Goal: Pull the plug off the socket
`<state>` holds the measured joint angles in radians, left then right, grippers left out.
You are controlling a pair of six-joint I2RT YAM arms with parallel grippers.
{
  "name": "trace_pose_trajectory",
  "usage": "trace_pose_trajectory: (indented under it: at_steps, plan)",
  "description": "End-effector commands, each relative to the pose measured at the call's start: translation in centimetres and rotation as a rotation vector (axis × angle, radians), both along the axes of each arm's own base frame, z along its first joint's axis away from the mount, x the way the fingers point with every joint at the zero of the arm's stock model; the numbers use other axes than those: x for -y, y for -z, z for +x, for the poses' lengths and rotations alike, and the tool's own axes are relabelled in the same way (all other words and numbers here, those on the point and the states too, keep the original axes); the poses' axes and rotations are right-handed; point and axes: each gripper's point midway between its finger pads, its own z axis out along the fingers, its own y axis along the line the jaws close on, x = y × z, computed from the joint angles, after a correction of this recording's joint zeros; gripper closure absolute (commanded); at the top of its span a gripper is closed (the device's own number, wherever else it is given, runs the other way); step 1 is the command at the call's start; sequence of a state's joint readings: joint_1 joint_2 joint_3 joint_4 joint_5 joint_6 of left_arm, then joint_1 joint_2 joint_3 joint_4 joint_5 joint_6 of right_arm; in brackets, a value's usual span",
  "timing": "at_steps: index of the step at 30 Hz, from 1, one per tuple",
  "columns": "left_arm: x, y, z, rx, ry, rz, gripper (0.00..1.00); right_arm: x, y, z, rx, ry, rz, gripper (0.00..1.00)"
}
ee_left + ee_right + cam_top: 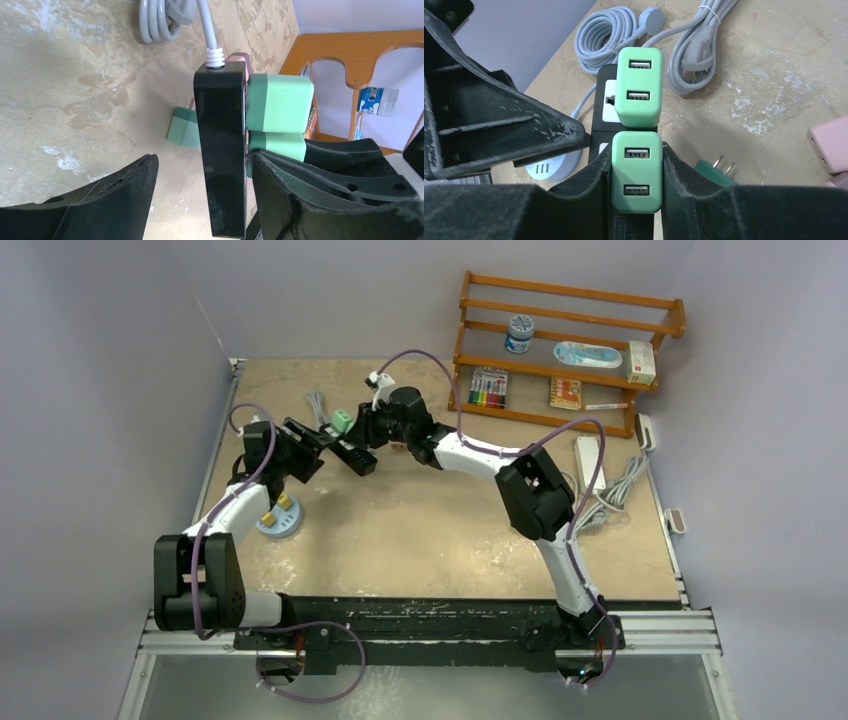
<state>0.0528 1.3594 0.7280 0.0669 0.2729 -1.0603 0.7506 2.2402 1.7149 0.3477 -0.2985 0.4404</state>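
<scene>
The right gripper [636, 156] pinches the nearer green plug [636, 185], jutting square off the black power strip [221, 150] (the left gripper [202, 159] straddles the strip, jaws wide apart).

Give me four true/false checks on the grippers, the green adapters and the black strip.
1. The right gripper is shut on the nearer green adapter. True.
2. The farther green adapter is already out of the black power strip. False: both adapters sit plugged into it.
3. The left gripper clamps the strip tight. False: its jaws straddle the strip, with a gap showing on one side.
4. A loose green plug lies on the table, prongs bare. True.
</scene>
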Motion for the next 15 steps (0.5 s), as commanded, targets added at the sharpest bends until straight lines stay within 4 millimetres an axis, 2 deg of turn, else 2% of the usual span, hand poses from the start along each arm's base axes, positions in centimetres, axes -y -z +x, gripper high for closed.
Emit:
trace_pose_trajectory:
  at_steps: [1,5,9,12,15]
  plan:
    - [0.9,-1.3,1.0,0.068,-0.004,-0.021,0.32,-0.5,-10.6,-0.7,0.157,-0.038,0.197,1.00]
    - [1.1,-1.8,1.6,0.099,-0.012,-0.024,0.30,-0.9,-11.3,-1.9,0.157,-0.074,0.209,1.00]
    - [1.2,-1.3,2.0,0.090,-0.007,-0.013,0.31,-1.5,-11.5,-3.3,0.151,-0.114,0.217,1.00]
    - [1.1,-0.6,1.9,0.077,-0.017,-0.008,0.36,-1.9,-12.4,-4.5,0.147,-0.154,0.243,1.00]
    - [0.8,0.1,1.7,0.070,-0.031,-0.002,0.48,-2.2,-13.0,-5.9,0.146,-0.194,0.259,1.00]
